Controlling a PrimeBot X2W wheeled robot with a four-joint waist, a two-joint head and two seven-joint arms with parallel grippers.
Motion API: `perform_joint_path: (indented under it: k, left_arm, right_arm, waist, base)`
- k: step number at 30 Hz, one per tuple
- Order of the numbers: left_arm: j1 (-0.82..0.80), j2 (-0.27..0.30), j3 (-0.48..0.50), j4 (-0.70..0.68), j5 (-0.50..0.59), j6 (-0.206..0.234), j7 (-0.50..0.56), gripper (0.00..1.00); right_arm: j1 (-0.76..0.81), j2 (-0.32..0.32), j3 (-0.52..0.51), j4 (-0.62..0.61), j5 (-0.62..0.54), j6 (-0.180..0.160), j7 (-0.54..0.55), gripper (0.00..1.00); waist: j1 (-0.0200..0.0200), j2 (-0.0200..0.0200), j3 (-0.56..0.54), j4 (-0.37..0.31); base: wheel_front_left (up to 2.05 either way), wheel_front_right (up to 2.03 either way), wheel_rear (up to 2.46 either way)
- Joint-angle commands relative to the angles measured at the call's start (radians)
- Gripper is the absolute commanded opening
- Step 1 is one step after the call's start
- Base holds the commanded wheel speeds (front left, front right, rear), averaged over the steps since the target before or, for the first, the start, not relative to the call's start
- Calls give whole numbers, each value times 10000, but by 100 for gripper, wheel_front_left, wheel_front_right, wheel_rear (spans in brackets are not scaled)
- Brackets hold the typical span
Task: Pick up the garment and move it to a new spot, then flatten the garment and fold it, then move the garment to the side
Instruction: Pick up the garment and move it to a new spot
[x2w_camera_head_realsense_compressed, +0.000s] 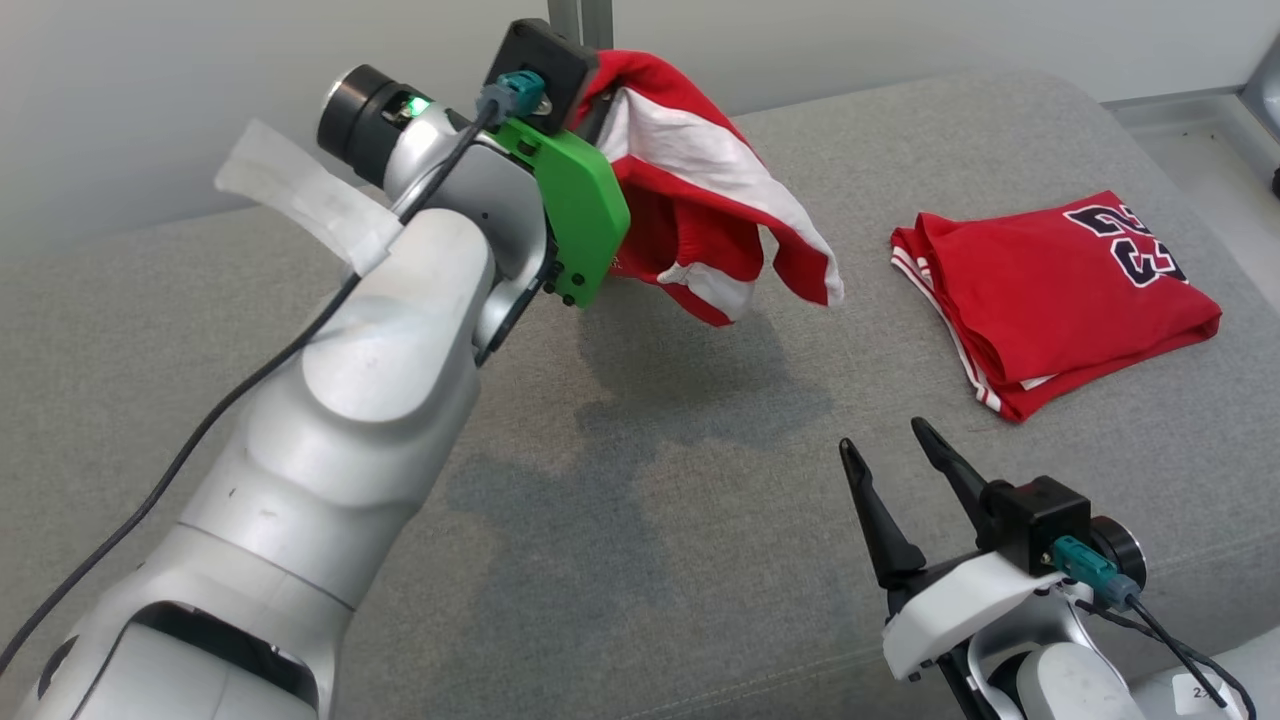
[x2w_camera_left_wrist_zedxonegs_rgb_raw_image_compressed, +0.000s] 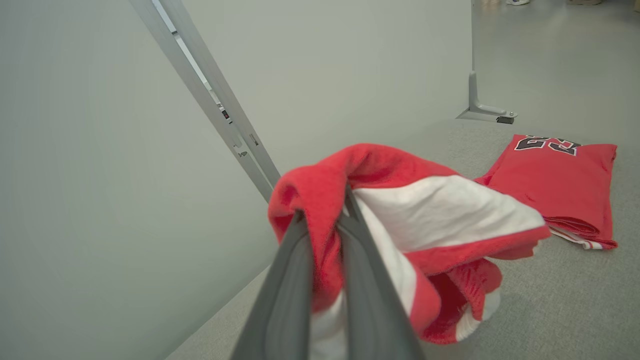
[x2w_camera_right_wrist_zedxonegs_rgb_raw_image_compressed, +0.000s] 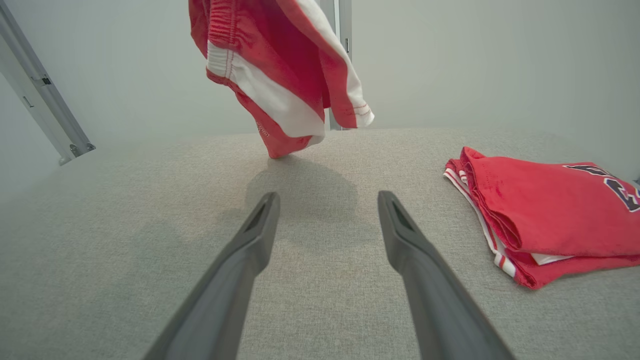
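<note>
Left end effector (x2w_camera_left_wrist_zedxonegs_rgb_raw_image_compressed: 322, 212) raised, clamping garment (x2w_camera_left_wrist_zedxonegs_rgb_raw_image_compressed: 440, 210)

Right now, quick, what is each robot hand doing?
Left gripper: shut on the shorts.
Right gripper: open, holding nothing.

- Red garment (x2w_camera_head_realsense_compressed: 690, 180) with broad white bands, crumpled into a bunch.
- Hanging limp in the air, up and to the left of folded red jersey (x2w_camera_head_realsense_compressed: 1060, 290).

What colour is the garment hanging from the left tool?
The garment is red with broad white stripes; right wrist view shows it best.
</note>
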Motion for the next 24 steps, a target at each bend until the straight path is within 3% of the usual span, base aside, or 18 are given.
perform_joint_path:
  k: [1, 8, 14, 22, 23, 24]
  left_arm:
    - [230, -40, -160, -72, 95, -34, -104, 0]
    - [1104, -29, -729, -3, 267, 152, -515, 0]
    - [2152, 461, -988, 446, 252, 341, -281, 0]
    - [3329, 975, -1328, 311, 55, 222, 203, 0]
    - [3468, 997, -1336, 266, 10, 264, 212, 18]
    - [3613, 1032, -1370, 231, 10, 291, 230, 49]
  right_arm:
    - [-149, -5, -67, -13, 97, -4, -100, 100]
    - [-280, -1, -133, 162, 251, -4, -328, 100]
    - [-312, -6, -275, 340, 259, -4, -458, 100]
    - [-169, -6, -345, 529, 250, -4, -465, 100]
    - [-154, -9, -333, 535, 262, -4, -442, 100]
    - [-140, -9, -326, 542, 263, -4, -415, 100]
  waist:
    - [1, -1, 366, -121]
    - [1, -1, 739, 221]
    - [1, -1, 716, 886]
    - [1, -1, 274, 1778]
    - [1, -1, 218, 1837]
    - [1, -1, 167, 1883]
  base:
    - [0, 0, 0]
    - [0, 0, 0]
    - [0, 0, 0]
    - [0, 0, 0]
    - [0, 0, 0]
    - [0, 0, 0]
